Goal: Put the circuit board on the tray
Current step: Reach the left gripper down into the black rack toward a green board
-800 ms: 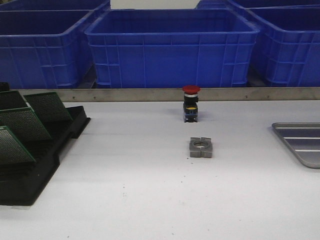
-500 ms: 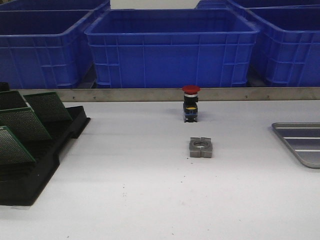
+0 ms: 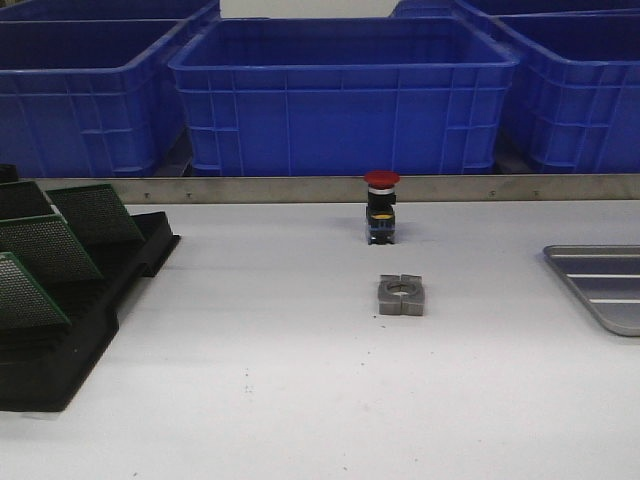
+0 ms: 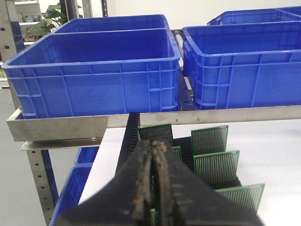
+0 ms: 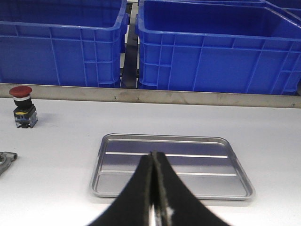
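Note:
Several green circuit boards [image 3: 95,213] stand tilted in a black slotted rack [image 3: 60,370] at the table's left. The grey metal tray [image 3: 590,249] lies at the right edge, partly cut off, with nothing on it. Neither gripper shows in the front view. In the left wrist view my left gripper [image 4: 153,143] is shut and empty, held level short of the boards [image 4: 209,139] in the rack [image 4: 133,132]. In the right wrist view my right gripper [image 5: 153,153] is shut and empty, held level short of the tray [image 5: 164,138].
A red-capped push button [image 3: 381,207] stands at the table's back middle, with a grey metal block with a hole [image 3: 402,295] in front of it. Big blue bins [image 3: 340,100] stand behind a metal rail [image 3: 250,189]. The button also shows in the right wrist view [image 5: 22,106].

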Available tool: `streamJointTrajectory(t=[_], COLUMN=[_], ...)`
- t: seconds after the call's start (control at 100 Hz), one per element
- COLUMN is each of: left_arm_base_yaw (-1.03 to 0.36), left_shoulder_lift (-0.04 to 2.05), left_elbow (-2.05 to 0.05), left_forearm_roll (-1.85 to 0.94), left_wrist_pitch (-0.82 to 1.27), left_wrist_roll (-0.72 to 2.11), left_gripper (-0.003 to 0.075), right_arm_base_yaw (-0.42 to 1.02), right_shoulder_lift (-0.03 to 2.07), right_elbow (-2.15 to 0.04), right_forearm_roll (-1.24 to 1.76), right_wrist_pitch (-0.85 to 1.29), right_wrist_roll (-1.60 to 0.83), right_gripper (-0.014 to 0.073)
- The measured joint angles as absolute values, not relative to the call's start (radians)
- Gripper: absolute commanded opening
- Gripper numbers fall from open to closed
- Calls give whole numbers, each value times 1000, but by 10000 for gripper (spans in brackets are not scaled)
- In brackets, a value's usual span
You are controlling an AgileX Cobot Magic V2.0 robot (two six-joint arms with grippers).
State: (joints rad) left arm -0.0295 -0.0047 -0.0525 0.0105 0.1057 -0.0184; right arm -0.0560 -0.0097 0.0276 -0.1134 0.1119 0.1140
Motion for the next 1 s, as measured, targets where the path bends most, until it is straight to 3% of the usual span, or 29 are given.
streamJointTrajectory(t=[0.21, 0.54, 0.66, 0.85, 1.0], left_arm_base_yaw=[-29, -29, -29, -29, -29], left_shoulder_lift=[69, 422, 546, 708, 824], left_elbow=[-246, -534, -604, -678, -706], left_forearm_roll=[11, 11, 0, -126, -231], left_wrist_pitch=[275, 532, 575, 582, 582], left_wrist_roll=[-18, -18, 0, 221, 530], left_gripper=[-18, -2, 99, 370, 391], right_arm_base_yaw=[-56, -56, -56, -56, -56], right_shoulder_lift=[-10, -10, -10, -10, -10], right_elbow=[28, 28, 28, 28, 28], right_forearm_roll=[-113, -113, -113, -113, -113], right_wrist_pitch=[112, 112, 112, 112, 112], right_wrist_roll=[114, 114, 114, 114, 114], right_gripper=[-60, -60, -60, -60, -60])
